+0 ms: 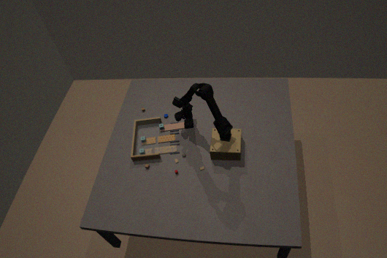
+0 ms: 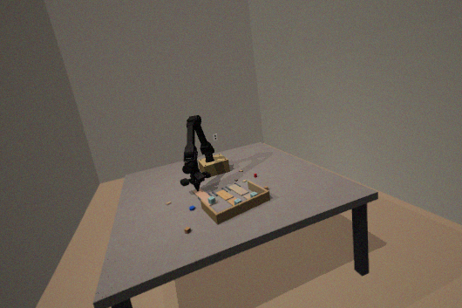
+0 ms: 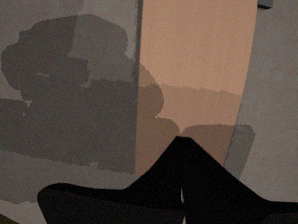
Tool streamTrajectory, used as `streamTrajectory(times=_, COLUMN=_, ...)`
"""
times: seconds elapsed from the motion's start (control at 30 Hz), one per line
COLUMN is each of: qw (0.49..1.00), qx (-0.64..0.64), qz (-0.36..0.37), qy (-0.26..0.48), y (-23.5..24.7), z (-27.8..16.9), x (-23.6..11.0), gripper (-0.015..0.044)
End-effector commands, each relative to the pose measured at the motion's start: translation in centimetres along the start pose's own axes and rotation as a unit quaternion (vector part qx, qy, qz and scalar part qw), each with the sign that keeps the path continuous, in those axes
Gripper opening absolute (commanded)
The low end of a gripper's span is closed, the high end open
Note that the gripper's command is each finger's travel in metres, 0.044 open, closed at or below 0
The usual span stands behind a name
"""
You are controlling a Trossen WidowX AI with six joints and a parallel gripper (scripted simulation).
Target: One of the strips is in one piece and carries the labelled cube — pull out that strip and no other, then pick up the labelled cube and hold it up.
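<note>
A plain pink strip (image 1: 174, 126) (image 2: 202, 196) (image 3: 196, 36) lies partly out of the open side of a wooden three-sided tray (image 1: 136, 139) (image 2: 235, 211). A light blue cube (image 1: 161, 126) (image 2: 211, 200) rides on its far end, near the tray's opening. My gripper (image 1: 188, 125) (image 2: 197, 188) (image 3: 181, 143) is shut, with its fingertips down on the near end of this strip. Two other strips, one orange-dotted (image 1: 161, 139) and one pale (image 1: 164, 148), lie in the tray. Each has a light blue cube (image 1: 143, 138) (image 1: 142, 151) at its far end.
The arm stands on a wooden base block (image 1: 226, 145) (image 2: 214, 165). Small loose blocks lie around the tray: a blue one (image 1: 166, 115), a red one (image 1: 176, 172) and tan ones (image 1: 143, 109) (image 1: 147, 166) (image 1: 201, 168).
</note>
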State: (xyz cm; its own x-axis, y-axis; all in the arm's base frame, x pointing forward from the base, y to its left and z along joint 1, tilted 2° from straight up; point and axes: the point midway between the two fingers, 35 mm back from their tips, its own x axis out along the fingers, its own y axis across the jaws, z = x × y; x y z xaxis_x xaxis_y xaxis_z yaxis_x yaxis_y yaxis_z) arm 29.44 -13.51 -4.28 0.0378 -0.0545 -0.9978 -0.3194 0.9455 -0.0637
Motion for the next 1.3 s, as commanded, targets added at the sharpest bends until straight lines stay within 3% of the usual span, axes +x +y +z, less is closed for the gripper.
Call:
streamTrajectory(times=0.0, qw=1.000, qx=0.002, qz=0.006, qy=0.010, y=0.3, z=-1.3, x=0.4, gripper=0.0000)
streamTrajectory(times=1.07, qw=1.000, qx=0.002, qz=0.006, qy=0.012, y=0.4, z=-5.2, x=0.4, gripper=0.0000)
streamTrajectory(times=1.27, qw=1.000, qx=0.002, qz=0.006, qy=0.012, y=-0.2, z=-4.2, x=-4.2, gripper=0.0000)
